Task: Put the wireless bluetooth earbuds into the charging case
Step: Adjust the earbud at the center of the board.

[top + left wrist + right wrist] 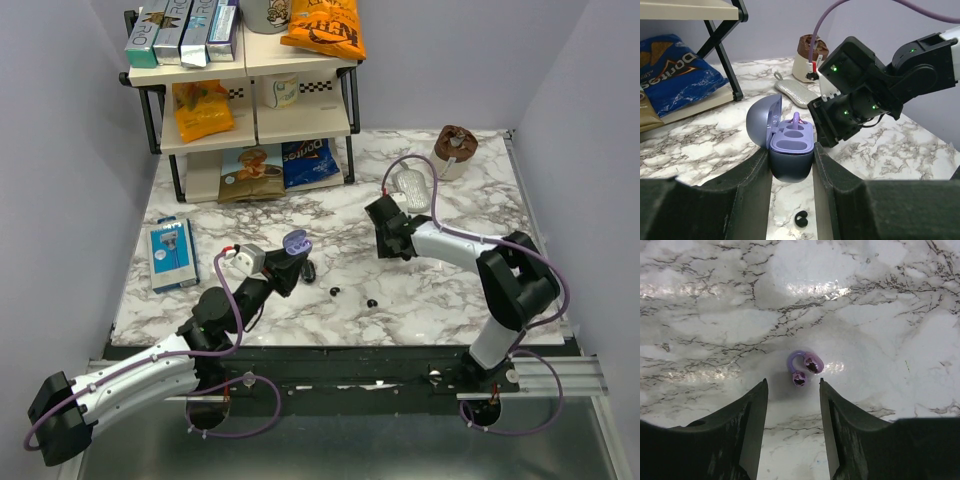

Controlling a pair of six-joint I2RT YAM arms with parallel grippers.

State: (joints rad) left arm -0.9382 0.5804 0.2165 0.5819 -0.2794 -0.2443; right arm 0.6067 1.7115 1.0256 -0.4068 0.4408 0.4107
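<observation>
My left gripper (293, 262) (791, 154) is shut on the purple charging case (297, 243) (790, 170), gripping its lower body. The case's lid stands open and one socket holds a purple bud. Two tiny black earbuds (334, 291) (371, 302) lie on the marble just right of the case. One earbud (801, 219) shows on the table between my left fingers, below the case. My right gripper (386, 238) (792, 382) is open and low over the table, with nothing between its fingers. A small purple C-shaped piece (805, 367) lies just beyond its fingertips.
A shelf rack (250, 100) with snack bags stands at the back left, with a Doritos bag (670, 70) at its foot. A blue packet (172, 253) lies at the left edge. A white pouch (412, 187) and a brown cup (455, 150) sit at the back right.
</observation>
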